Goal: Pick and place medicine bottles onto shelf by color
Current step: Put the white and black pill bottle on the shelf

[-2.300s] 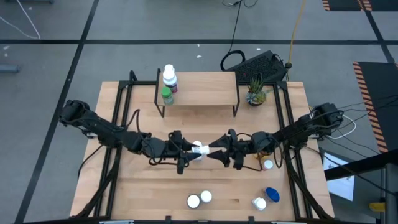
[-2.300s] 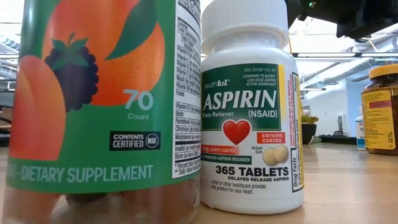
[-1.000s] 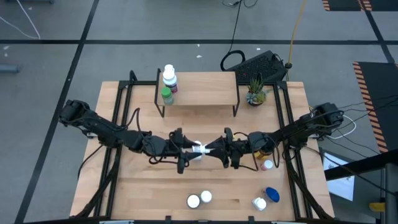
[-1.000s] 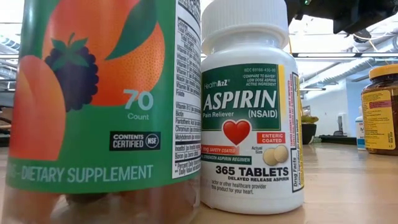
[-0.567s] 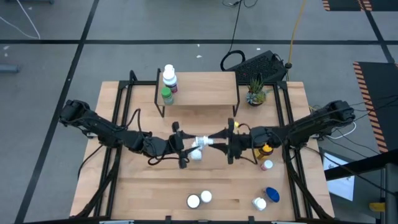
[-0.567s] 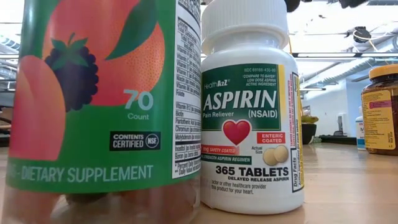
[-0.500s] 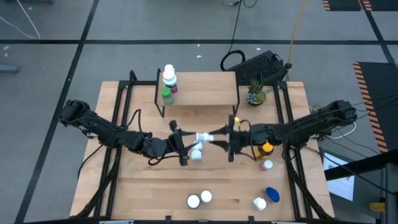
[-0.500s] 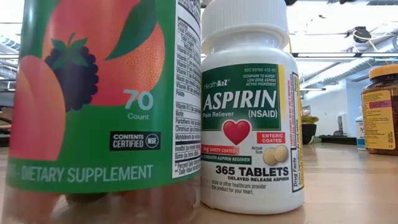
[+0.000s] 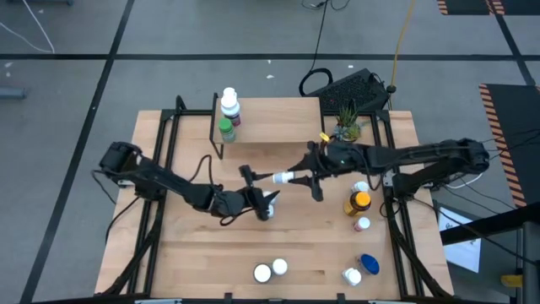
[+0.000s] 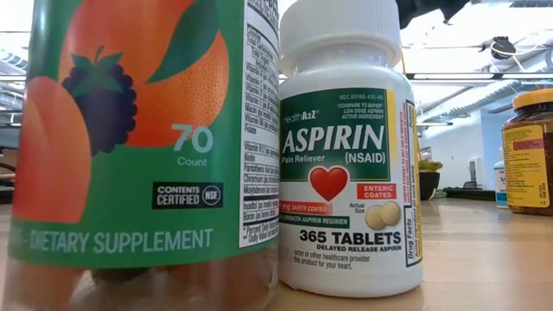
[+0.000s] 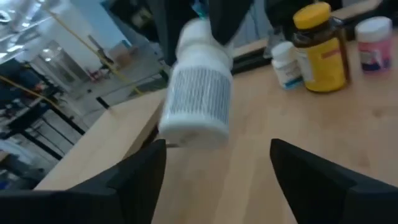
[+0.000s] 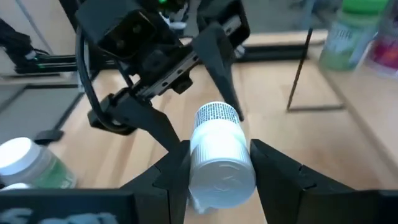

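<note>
What moved: since a moment ago the white bottle (image 9: pixel 287 177) passed from the left gripper to the right one, and the right arm moved it toward the shelf (image 9: pixel 278 118). The left arm pulled back and let go.

Right gripper: the right gripper (image 12: pixel 219 163) has its two fingers pressed on both sides of the white bottle, which lies on its side in the air.

Left gripper: the left gripper (image 9: pixel 268 199) hangs over the middle of the table with its fingers spread wide and nothing in them. The bottle is just in front of it in the left wrist view.

White bottle: it is up off the table, just in front of the shelf, near the shelf's right half.

Shelf: two bottles already stand at its left end, a white-capped one (image 9: pixel 229 105) and a green one (image 9: pixel 226 128). The rest of the board is bare.

Other bottles: an amber bottle (image 9: pixel 358 203) and a few small ones wait on the right side of the table; two white-capped bottles (image 9: pixel 270 270) sit at the near edge.

How to do it well: I think the bottle should be turned upright first, then set down gently by the other white one. Go slowly over the shelf edge so it does not bump. Open the fingers only when the bottle sits flat.
</note>
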Available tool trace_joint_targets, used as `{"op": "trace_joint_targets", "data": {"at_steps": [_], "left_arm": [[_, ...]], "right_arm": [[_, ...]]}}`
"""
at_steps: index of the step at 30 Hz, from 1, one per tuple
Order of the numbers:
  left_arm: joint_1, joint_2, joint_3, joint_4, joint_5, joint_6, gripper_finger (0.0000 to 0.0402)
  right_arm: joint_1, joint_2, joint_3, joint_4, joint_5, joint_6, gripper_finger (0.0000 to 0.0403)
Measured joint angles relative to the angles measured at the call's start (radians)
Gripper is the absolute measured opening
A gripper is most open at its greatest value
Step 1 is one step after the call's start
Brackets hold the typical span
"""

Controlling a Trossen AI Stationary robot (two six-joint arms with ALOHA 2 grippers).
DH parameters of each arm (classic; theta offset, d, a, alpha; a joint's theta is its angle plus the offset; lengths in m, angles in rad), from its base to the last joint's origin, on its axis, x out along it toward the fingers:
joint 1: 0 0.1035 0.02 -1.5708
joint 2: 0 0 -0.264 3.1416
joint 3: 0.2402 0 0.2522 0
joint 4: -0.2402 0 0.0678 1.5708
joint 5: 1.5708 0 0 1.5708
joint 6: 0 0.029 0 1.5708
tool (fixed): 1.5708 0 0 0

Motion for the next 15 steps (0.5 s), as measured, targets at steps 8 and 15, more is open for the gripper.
{"op": "trace_joint_targets", "data": {"at_steps": [8, 15], "left_arm": [[0.040, 0.027, 0.000, 0.114, -0.004, 0.023, 0.0271], [0.047, 0.027, 0.000, 0.127, 0.061, 0.139, 0.0214]], "right_arm": [[-0.048, 0.000, -0.005, -0.024, -0.041, 0.048, 0.0141], [-0.049, 0.028, -0.006, 0.015, -0.053, 0.049, 0.0141]]}}
